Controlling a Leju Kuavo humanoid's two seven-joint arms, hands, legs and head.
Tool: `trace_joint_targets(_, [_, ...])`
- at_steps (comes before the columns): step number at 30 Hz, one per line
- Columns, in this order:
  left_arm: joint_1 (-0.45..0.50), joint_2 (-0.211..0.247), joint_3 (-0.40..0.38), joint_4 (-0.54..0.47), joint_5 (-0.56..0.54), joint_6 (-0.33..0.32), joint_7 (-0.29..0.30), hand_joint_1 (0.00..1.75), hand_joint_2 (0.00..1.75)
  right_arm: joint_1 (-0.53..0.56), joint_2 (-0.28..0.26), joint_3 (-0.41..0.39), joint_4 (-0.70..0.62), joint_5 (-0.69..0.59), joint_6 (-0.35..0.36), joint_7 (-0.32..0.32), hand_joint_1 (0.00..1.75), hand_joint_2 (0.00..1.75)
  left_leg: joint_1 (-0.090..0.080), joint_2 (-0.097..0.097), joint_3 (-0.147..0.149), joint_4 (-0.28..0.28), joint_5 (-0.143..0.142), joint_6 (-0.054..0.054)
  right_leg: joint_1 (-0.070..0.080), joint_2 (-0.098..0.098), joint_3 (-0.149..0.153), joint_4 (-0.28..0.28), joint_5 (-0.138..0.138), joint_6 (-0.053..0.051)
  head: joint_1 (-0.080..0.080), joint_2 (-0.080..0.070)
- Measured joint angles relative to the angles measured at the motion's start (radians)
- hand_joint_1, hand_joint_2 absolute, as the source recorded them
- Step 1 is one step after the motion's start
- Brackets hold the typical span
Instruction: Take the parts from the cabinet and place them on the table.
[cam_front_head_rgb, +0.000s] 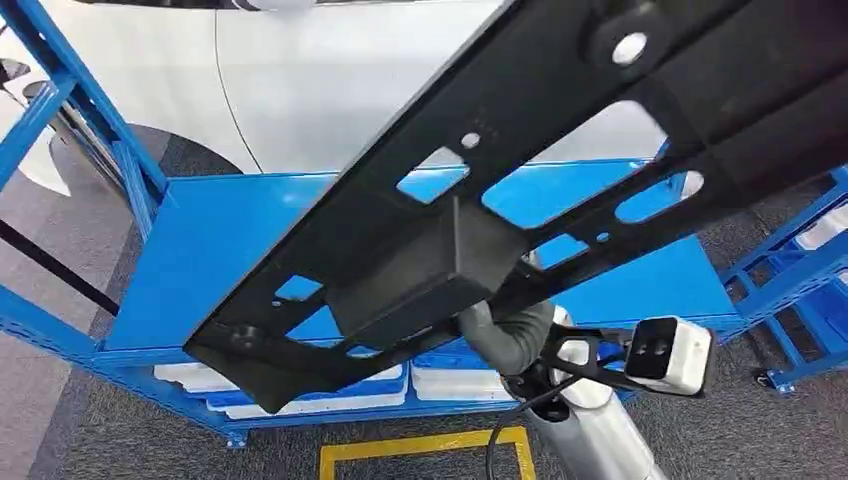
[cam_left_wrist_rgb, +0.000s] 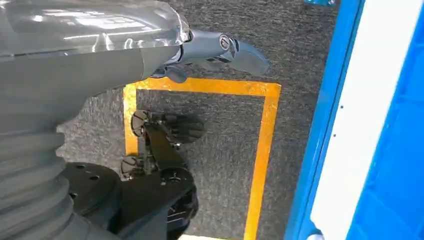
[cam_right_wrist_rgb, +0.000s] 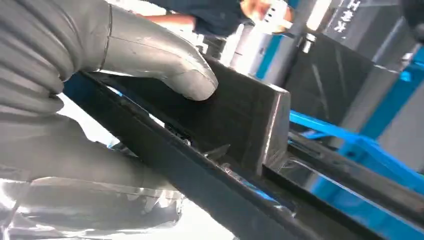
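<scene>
Black part (cam_front_head_rgb: 560, 170), one long flat panel, is up in the air over the blue table (cam_front_head_rgb: 200, 260), gripped by the robot's right hand (cam_front_head_rgb: 505, 335). From where I stand it runs slantwise, one end dipping low past the hand toward the table's near edge, the other rising high and away on the hand's far side. It is matt black, pierced with several cut-out windows and a few small round holes, and it carries one boxy raised block (cam_front_head_rgb: 425, 270) about midway along. In the right wrist view the thick grey thumb (cam_right_wrist_rgb: 165, 60) presses on the flat side of that block (cam_right_wrist_rgb: 235, 107), while the rest of the hand sits under the panel's edge; I can't make out the other fingers.

One left hand (cam_left_wrist_rgb: 215, 50) hangs apart from all this, holding nothing, its grey fingers stretched out loosely above the grey carpet (cam_left_wrist_rgb: 225, 145). Beneath it lies one yellow taped rectangle (cam_left_wrist_rgb: 262, 150) on the floor, with the blue frame (cam_left_wrist_rgb: 325, 125) of the table just beyond the fingertips.

Below the right hand, under the tabletop, a lower shelf holds a few white trays (cam_front_head_rgb: 460, 382); I can't count them surely. One white car (cam_front_head_rgb: 330, 70) stands beyond the table. A second blue rack (cam_front_head_rgb: 800, 270) stands off to the hand's outer side.
</scene>
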Motion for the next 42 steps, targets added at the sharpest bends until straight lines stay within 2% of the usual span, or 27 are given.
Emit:
trace_joint_targets(2, [0.003,0.0,0.0,0.0,-0.005,0.002,0.0,0.0,1.75,0.025,0.0,0.012,0.01,0.014,0.02,0.002,1.75,1.75,-0.001,-0.001,-0.002,-0.005,0.011,-0.014,0.001,0.0,-0.006,-0.004,0.005,-0.013,0.0,0.0])
trace_joint_targets(3, [0.005,0.001,0.0,0.0,-0.008,0.003,0.0,0.0,1.75,0.035,0.0,0.017,0.019,0.014,0.032,0.001,1.75,1.75,-0.002,-0.001,-0.005,-0.002,0.006,-0.019,-0.01,-0.004,-0.008,-0.015,0.017,-0.023,0.0,0.0])
trace_joint_targets(4, [0.007,0.003,0.0,0.0,-0.012,0.003,0.0,0.0,1.75,0.041,0.0,0.021,0.027,0.013,0.044,-0.002,1.75,1.75,0.001,0.001,-0.016,0.021,-0.031,-0.023,-0.009,-0.007,-0.014,-0.017,0.026,-0.029,0.0,0.0])
trace_joint_targets(7, [0.008,0.003,0.0,0.0,-0.015,0.005,0.002,0.0,1.75,0.057,0.0,0.024,0.046,0.007,0.058,-0.011,1.75,1.75,0.002,0.002,-0.084,0.237,-0.182,-0.035,-0.005,-0.01,-0.046,-0.016,0.048,-0.04,0.0,0.0])
trace_joint_targets(8, [0.008,0.003,0.0,0.0,-0.016,0.005,0.002,0.0,1.75,0.061,0.0,0.024,0.052,0.006,0.063,-0.015,1.75,1.75,0.002,0.002,-0.094,0.288,-0.201,-0.038,-0.004,-0.011,-0.057,-0.015,0.056,-0.04,0.0,0.0])
trace_joint_targets(10, [0.009,0.004,0.0,0.0,-0.021,0.006,0.008,0.0,1.75,0.071,0.0,0.024,0.061,0.003,0.074,-0.034,1.75,1.75,0.002,0.002,-0.057,0.274,-0.165,-0.037,-0.003,-0.011,-0.08,-0.011,0.072,-0.038,0.0,0.0])
trace_joint_targets(12, [0.009,0.007,-0.001,0.0,-0.026,0.01,0.016,0.0,1.75,0.088,0.0,0.019,0.057,0.005,0.089,-0.068,1.75,1.75,0.002,0.002,0.065,0.103,-0.096,-0.03,-0.003,-0.011,-0.101,-0.004,0.084,-0.032,0.0,0.0])
trace_joint_targets(14, [0.008,0.011,-0.003,0.0,-0.032,0.011,0.022,0.0,1.75,0.11,0.0,0.011,0.039,0.01,0.098,-0.095,1.75,1.75,-0.006,0.001,0.145,-0.029,-0.121,-0.019,0.002,-0.011,-0.113,0.003,0.094,-0.022,0.0,0.0])
trace_joint_targets(17, [0.018,0.015,-0.002,0.0,-0.028,0.005,0.033,0.0,1.75,0.147,0.0,-0.003,0.007,0.03,0.14,-0.114,1.75,1.75,-0.012,0.0,0.127,-0.02,-0.106,0.001,-0.003,-0.012,-0.111,-0.006,0.119,-0.005,0.0,0.0])
trace_joint_targets(18, [0.021,0.015,-0.002,0.0,-0.025,0.002,0.035,0.0,1.75,0.157,0.0,-0.009,-0.002,0.034,0.15,-0.116,1.75,1.75,-0.003,0.002,0.121,-0.031,-0.09,0.011,0.003,-0.01,-0.117,-0.008,0.125,0.003,0.0,0.0])
trace_joint_targets(19, [0.021,0.015,-0.002,0.0,-0.024,0.0,0.037,0.0,1.75,0.164,0.0,-0.013,-0.01,0.035,0.16,-0.117,1.75,1.75,0.0,0.007,0.115,-0.033,-0.077,0.016,-0.004,-0.004,-0.127,0.003,0.097,0.007,0.0,0.0])
trace_joint_targets(20, [0.021,0.015,-0.002,0.0,-0.023,0.0,0.037,0.0,1.75,0.168,0.0,-0.019,-0.017,0.035,0.166,-0.117,1.75,1.75,0.0,0.009,0.101,-0.033,-0.067,0.025,-0.005,-0.004,-0.144,0.04,0.04,0.011,0.0,0.0])
trace_joint_targets(22, [0.022,0.016,-0.002,0.0,-0.021,0.0,0.04,0.0,1.75,0.176,0.0,-0.031,-0.022,0.034,0.179,-0.117,1.75,1.75,-0.002,0.012,0.072,-0.032,-0.045,0.029,-0.009,-0.004,-0.191,0.203,-0.08,0.019,0.0,0.0])
trace_joint_targets(23, [0.022,0.017,-0.002,0.0,-0.022,-0.001,0.044,0.0,1.75,0.179,0.0,-0.033,-0.022,0.034,0.182,-0.117,1.75,1.75,-0.002,0.012,0.057,-0.03,-0.034,0.029,-0.01,-0.004,-0.205,0.27,-0.101,0.023,0.0,0.0])
trace_joint_targets(25, [0.023,0.017,-0.002,0.0,-0.024,-0.002,0.055,0.0,1.75,0.183,0.0,-0.041,-0.022,0.032,0.188,-0.117,1.75,1.75,-0.003,0.012,0.026,-0.024,-0.016,0.025,-0.013,-0.004,-0.18,0.297,-0.061,0.025,0.0,0.0])
trace_joint_targets(27, [0.024,0.017,-0.002,0.0,-0.031,-0.002,0.066,0.0,1.75,0.182,0.0,-0.048,-0.022,0.031,0.196,-0.117,1.75,1.75,-0.002,0.012,-0.001,-0.015,-0.001,0.019,-0.015,-0.004,-0.076,0.174,0.003,0.022,0.0,0.0])
trace_joint_targets(28, [0.024,0.016,-0.002,0.0,-0.032,0.0,0.071,0.0,1.75,0.181,0.0,-0.05,-0.023,0.031,0.196,-0.117,1.75,1.75,-0.002,0.012,-0.01,-0.009,0.004,0.016,-0.014,-0.004,-0.011,0.088,0.006,0.018,0.0,0.0])
trace_joint_targets(29, [0.024,0.016,-0.002,0.0,-0.034,0.002,0.076,0.0,1.75,0.179,0.0,-0.053,-0.024,0.03,0.197,-0.116,1.75,1.75,-0.007,0.01,-0.021,-0.004,0.01,0.008,-0.007,-0.003,0.052,-0.012,-0.041,0.011,0.0,0.0])
trace_joint_targets(33, [0.025,0.016,-0.002,0.0,-0.041,0.009,0.093,0.0,1.75,0.173,-0.007,-0.064,-0.024,0.01,0.209,-0.117,1.75,1.75,-0.006,0.009,-0.022,-0.016,0.042,-0.016,-0.003,-0.002,0.034,-0.019,-0.018,-0.015,-0.001,0.0])
trace_joint_targets(34, [0.027,0.017,-0.002,0.0,-0.042,0.012,0.095,0.0,1.75,0.17,-0.009,-0.065,-0.024,0.004,0.212,-0.117,1.75,1.75,0.0,0.008,-0.029,-0.005,0.021,-0.021,-0.011,-0.009,0.026,-0.026,-0.002,-0.027,-0.001,0.0])
trace_joint_targets(35, [0.028,0.018,-0.002,0.0,-0.042,0.013,0.097,0.0,1.75,0.165,-0.011,-0.065,-0.024,-0.006,0.214,-0.117,1.75,1.75,-0.001,0.008,-0.045,0.029,-0.029,-0.024,-0.011,-0.009,0.014,-0.026,0.008,-0.036,-0.001,0.0])
trace_joint_targets(37, [0.027,0.018,-0.002,0.0,-0.042,0.015,0.1,0.0,1.75,0.151,-0.018,-0.065,-0.02,-0.027,0.215,-0.117,1.75,1.75,0.0,0.008,-0.088,0.179,-0.148,-0.03,-0.008,-0.009,-0.012,-0.025,0.028,-0.041,-0.001,0.0])
trace_joint_targets(38, [0.027,0.018,-0.002,0.0,-0.043,0.015,0.101,0.0,1.75,0.145,-0.022,-0.065,-0.017,-0.034,0.215,-0.117,1.75,1.75,0.0,0.008,-0.105,0.251,-0.18,-0.033,-0.007,-0.009,-0.026,-0.024,0.039,-0.041,-0.001,0.0])
trace_joint_targets(39, [0.026,0.018,-0.002,0.0,-0.042,0.016,0.102,0.0,1.75,0.142,-0.027,-0.066,-0.014,-0.043,0.215,-0.117,1.75,1.75,0.0,0.008,-0.106,0.298,-0.183,-0.034,-0.005,-0.009,-0.041,-0.023,0.049,-0.04,-0.001,0.0])
trace_joint_targets(40, [0.026,0.018,-0.002,0.0,-0.04,0.017,0.105,0.0,1.75,0.14,-0.03,-0.066,-0.011,-0.05,0.215,-0.117,1.75,1.75,0.0,0.008,-0.086,0.296,-0.159,-0.033,-0.003,-0.01,-0.056,-0.02,0.059,-0.039,-0.001,0.0])
trace_joint_targets(41, [0.027,0.019,-0.002,0.0,-0.036,0.019,0.106,0.0,1.75,0.138,-0.033,-0.066,-0.009,-0.055,0.217,-0.117,1.75,1.75,0.0,0.008,-0.051,0.258,-0.124,-0.031,-0.002,-0.01,-0.069,-0.018,0.067,-0.038,-0.001,0.0])
trace_joint_targets(42, [0.026,0.019,-0.002,0.0,-0.032,0.021,0.108,0.0,1.75,0.135,-0.034,-0.066,-0.009,-0.059,0.22,-0.117,1.75,1.75,-0.001,0.008,0.009,0.178,-0.087,-0.027,-0.002,-0.009,-0.083,-0.015,0.076,-0.036,-0.001,0.0])
